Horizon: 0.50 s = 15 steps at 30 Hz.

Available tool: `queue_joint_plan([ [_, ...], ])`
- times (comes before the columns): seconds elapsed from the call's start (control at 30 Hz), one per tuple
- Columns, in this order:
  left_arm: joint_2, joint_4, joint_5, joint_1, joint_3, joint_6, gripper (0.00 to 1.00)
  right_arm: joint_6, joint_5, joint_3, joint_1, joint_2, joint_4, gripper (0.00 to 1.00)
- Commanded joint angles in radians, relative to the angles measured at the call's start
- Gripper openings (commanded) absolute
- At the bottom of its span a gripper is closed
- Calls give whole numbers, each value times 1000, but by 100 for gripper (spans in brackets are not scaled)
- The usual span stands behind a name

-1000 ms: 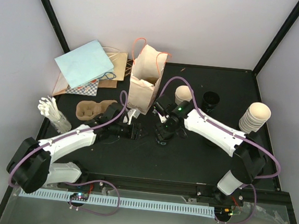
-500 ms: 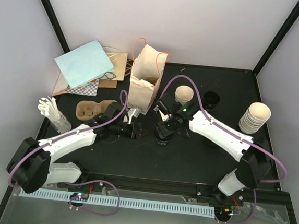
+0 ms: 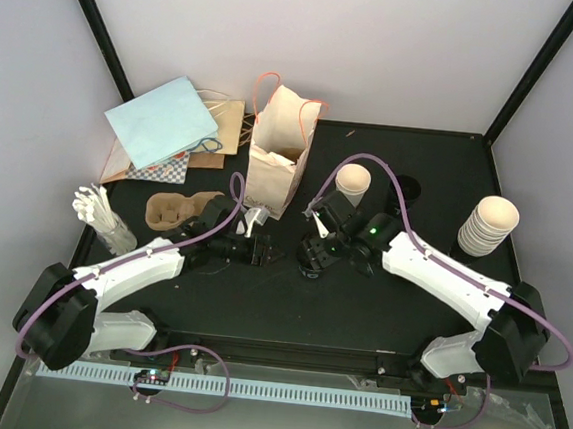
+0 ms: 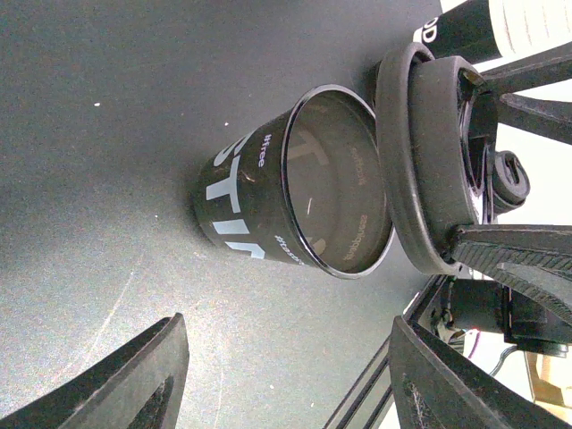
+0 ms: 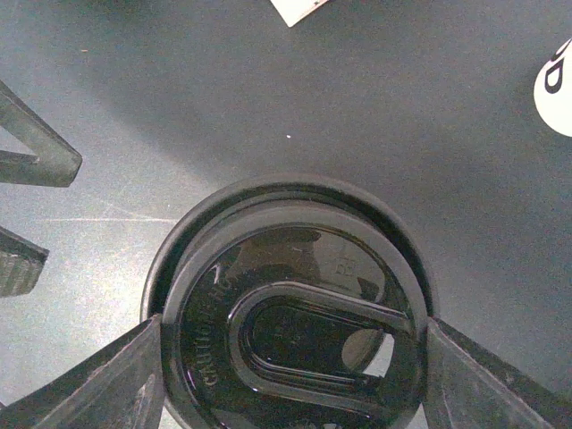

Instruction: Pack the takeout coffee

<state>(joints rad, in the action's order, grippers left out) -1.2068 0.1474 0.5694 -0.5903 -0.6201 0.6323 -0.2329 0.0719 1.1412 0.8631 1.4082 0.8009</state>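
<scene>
The right gripper is holding the round black plastic lid just above the upright black printed cup, mouth upward; the left gripper is gaping, empty.

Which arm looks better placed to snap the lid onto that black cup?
Right. The right gripper holds the lid just over the cup, at its open rim; the left gripper sits open and empty beside it.

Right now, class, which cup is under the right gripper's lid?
The black white-lettered cup, below the held lid; the lone cream cup and the cream stack stand apart, uncovered.
</scene>
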Motion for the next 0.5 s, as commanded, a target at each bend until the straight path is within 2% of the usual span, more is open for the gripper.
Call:
queue_joint_plan([
  [0.0, -19, -38, 7, -4, -52, 7, 64, -4, 38, -46, -3, -32, -104, 74],
  [0.1, -34, -48, 11, -4, -56, 10, 64, -23, 28, -66, -3, -32, -116, 74],
  [0.27, -52, -70, 19, -6, -58, 13, 52, -41, 7, -79, -3, -34, -129, 74],
  [0.47, -94, -94, 30, -6, -60, 20, 49, -14, 24, -68, -3, -15, -113, 73],
])
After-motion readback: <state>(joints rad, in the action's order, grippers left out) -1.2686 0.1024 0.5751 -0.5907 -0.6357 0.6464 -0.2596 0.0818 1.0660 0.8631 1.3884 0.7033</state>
